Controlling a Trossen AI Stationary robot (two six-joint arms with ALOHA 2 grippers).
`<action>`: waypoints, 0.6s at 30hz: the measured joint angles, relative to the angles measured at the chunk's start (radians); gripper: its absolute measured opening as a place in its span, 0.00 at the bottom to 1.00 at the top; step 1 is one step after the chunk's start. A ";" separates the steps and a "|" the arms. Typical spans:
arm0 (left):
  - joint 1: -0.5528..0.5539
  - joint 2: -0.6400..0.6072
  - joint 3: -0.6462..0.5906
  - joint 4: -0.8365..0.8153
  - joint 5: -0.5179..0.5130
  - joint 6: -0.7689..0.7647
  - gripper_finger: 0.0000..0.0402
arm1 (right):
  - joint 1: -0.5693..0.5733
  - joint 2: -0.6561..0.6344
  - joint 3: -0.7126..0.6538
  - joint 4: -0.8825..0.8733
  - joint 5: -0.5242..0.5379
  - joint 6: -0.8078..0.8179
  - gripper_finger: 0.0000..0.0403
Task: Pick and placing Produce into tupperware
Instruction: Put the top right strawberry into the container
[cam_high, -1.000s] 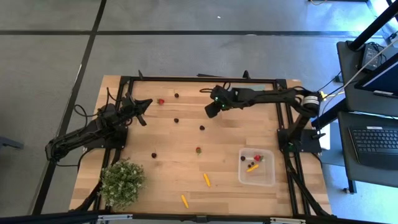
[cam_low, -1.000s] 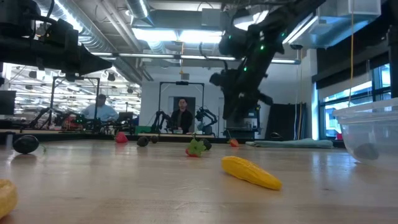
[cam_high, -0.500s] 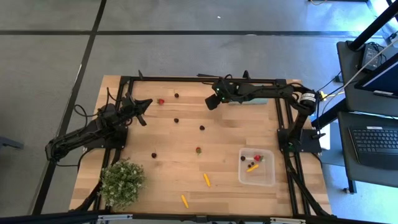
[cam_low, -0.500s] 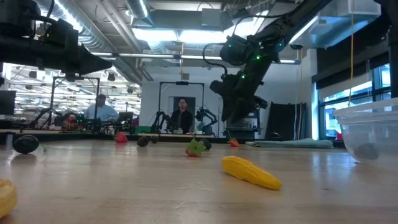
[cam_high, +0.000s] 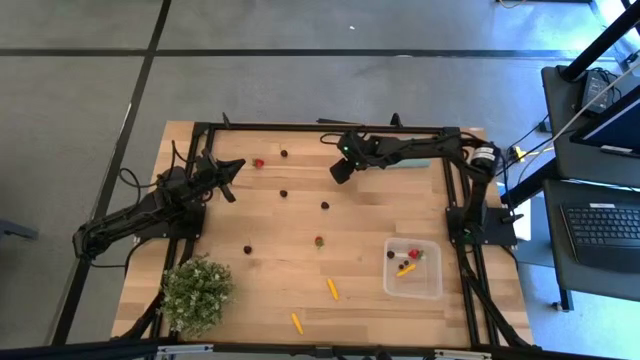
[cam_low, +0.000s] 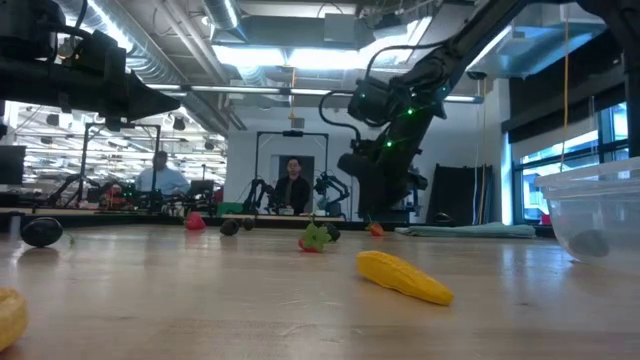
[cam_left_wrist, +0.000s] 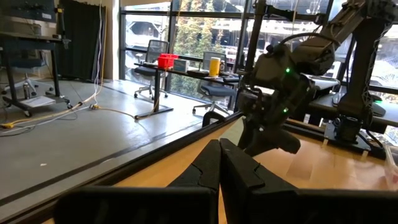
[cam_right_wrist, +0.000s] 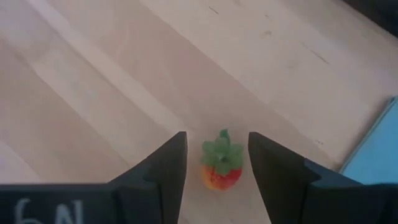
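Right wrist view: the right gripper (cam_right_wrist: 214, 165) stands spread, its two dark fingers (cam_right_wrist: 163, 168) on either side of a small red strawberry-like piece with a green leafy cap (cam_right_wrist: 221, 163); the piece lies on the bare wood between them, apparently touched by neither finger, so nothing is grasped. A teal-grey slab (cam_right_wrist: 373, 149) lies near, at the table's far edge. From above, this gripper (cam_high: 340, 168) hangs over the far middle of the table (cam_high: 250, 290), and the berry is hidden beneath it. The tupperware (cam_high: 414, 268) sits well apart at the near right corner, already holding a red piece, a dark one and an orange stick. Loose produce remains on the wood: another red berry (cam_high: 258, 163) and dark round pieces (cam_high: 283, 193) toward the left, a red berry with green cap (cam_high: 319, 241) at mid-table, and two orange-yellow sticks (cam_high: 332, 289) toward the near edge. The left gripper (cam_high: 228, 180) waits over the far left, its fingers pressed together and empty, as its wrist camera shows. A potted plant (cam_high: 197, 293) stands at the near left corner. Judgement: the step in hand is the pick of the strawberry piece, with alignment complete. The next move calls for a short descent if needed, a gentle closure centred on the fruit, then a lift and carry to the tupperware.
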 joint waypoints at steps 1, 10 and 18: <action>0.000 0.000 0.000 0.000 0.000 0.000 0.00 | 0.000 0.004 0.000 0.001 0.000 0.000 0.43; 0.000 0.000 0.000 0.000 0.000 0.000 0.00 | -0.002 0.048 0.000 0.006 0.001 0.000 0.43; 0.000 0.000 0.000 0.000 0.000 0.000 0.00 | -0.014 0.049 0.000 0.027 0.010 -0.001 0.35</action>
